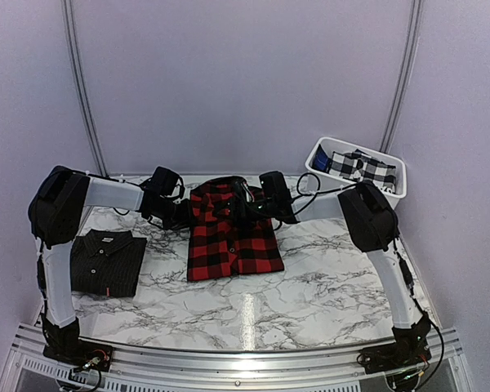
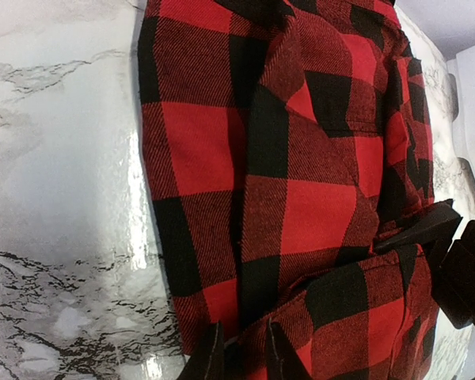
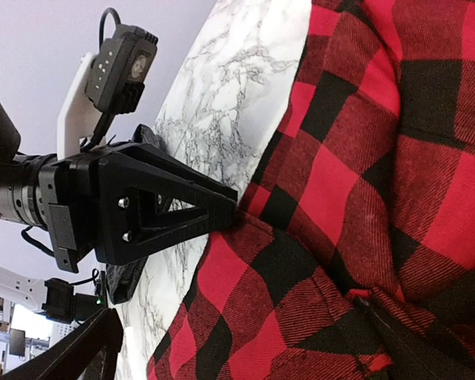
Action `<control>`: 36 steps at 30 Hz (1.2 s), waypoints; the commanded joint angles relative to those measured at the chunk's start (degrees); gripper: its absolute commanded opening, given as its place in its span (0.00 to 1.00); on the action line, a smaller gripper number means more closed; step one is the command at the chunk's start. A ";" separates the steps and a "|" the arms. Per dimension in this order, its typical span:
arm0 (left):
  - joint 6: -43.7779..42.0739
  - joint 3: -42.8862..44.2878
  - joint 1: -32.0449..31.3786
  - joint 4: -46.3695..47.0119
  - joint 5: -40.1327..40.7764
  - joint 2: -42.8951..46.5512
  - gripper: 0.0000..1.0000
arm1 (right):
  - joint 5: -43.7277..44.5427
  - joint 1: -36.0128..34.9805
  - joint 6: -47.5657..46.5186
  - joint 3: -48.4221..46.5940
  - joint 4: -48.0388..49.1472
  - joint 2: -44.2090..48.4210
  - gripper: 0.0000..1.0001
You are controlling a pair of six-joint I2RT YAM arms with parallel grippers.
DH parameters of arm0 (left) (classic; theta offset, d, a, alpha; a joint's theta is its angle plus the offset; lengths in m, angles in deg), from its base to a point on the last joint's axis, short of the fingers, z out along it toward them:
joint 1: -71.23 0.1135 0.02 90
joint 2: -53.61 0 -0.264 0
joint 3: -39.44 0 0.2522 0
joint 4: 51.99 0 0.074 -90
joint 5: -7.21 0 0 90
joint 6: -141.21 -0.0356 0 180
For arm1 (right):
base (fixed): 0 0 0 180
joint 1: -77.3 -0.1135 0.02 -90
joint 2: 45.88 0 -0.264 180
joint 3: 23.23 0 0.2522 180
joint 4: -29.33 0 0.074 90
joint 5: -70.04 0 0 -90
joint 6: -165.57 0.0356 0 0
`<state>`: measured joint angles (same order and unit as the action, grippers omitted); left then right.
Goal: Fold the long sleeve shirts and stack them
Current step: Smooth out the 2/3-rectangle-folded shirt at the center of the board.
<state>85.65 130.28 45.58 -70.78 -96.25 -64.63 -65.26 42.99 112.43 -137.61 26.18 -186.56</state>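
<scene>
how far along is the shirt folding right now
Done: the black shirt lies folded on the left of the table. In hand: the red flannel, a neat rectangle with no sleeves sticking out, left hand pinching its left edge, right hand open around it. Left: finishing that fold and stacking the two.

Bright, even overhead light fills the top view. It lays a vertical streak of glare down the marble counter (image 1: 310, 286) at lower centre and casts only soft shadows beneath the arms. The black pinstriped shirt (image 1: 106, 261) at left reads dark, with little detail. In the left wrist view the red-and-black flannel shirt (image 2: 317, 198) is crisp, its weave plain, while glare whitens the counter at centre left and the wide lens bows the frame's edges. The left gripper (image 2: 241, 360), jaws at the bottom edge, is dark and soft. In the right wrist view the lower left corner is out of focus.
</scene>
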 commanded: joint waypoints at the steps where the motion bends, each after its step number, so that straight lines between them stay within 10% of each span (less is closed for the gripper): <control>1: -0.94 1.28 0.40 -1.53 -0.38 -0.38 0.20 | 3.80 1.87 0.13 2.38 -0.06 -1.38 0.98; 20: -1.31 1.88 0.98 -1.81 -0.55 -0.19 0.20 | 10.82 1.15 -8.39 -2.01 -11.80 12.40 0.99; 36: -0.92 4.12 1.02 -2.30 -0.63 -2.68 0.20 | 3.56 -0.50 -5.41 -0.21 -6.18 1.31 0.99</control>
<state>85.23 132.44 46.31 -71.48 -96.29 -65.42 -60.39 39.93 105.20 -138.40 17.48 -180.88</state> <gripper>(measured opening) 0.197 0.985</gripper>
